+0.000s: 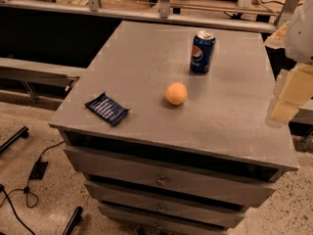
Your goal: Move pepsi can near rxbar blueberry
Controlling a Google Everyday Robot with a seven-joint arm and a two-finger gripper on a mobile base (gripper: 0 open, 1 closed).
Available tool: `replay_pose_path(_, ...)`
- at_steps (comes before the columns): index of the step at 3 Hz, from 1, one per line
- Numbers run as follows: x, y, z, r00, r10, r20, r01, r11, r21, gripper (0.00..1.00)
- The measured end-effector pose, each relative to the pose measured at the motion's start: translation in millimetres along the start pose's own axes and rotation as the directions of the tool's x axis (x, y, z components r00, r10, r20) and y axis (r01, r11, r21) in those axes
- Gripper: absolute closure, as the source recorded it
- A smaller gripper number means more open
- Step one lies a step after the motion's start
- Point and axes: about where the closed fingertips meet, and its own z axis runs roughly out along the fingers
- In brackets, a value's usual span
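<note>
Far left, down on the speckled floor, we see a black cable (22, 192) trailing beside the cabinet. Next comes the grey worktop (146, 58), with drawers (160, 181) and their small knobs stacked beneath it. Near its front left corner lies the rxbar blueberry (107, 108), flat and turned at an angle to the edge. Further right, about the middle of the worktop, sits an orange ball (176, 93), well apart from the bar. Behind the ball and a little to its right stands the pepsi can (202, 52), upright, logo towards us, near the ball but not touching it, and well apart from the bar. At the right edge the pincer (282, 106) hangs beside the worktop, apart from the can and touching none of the things; it is fully released
</note>
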Motion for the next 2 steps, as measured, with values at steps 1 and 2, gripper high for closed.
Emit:
replay_pose_path(1,0.0,0.0,0.0,1.0,0.0,0.0,0.0,1.0,0.0,0.0)
replay_pose_path(2,-2.6,-24.2,1.4,1.0,-0.011,0.018,0.01,0.9995,0.03,0.0)
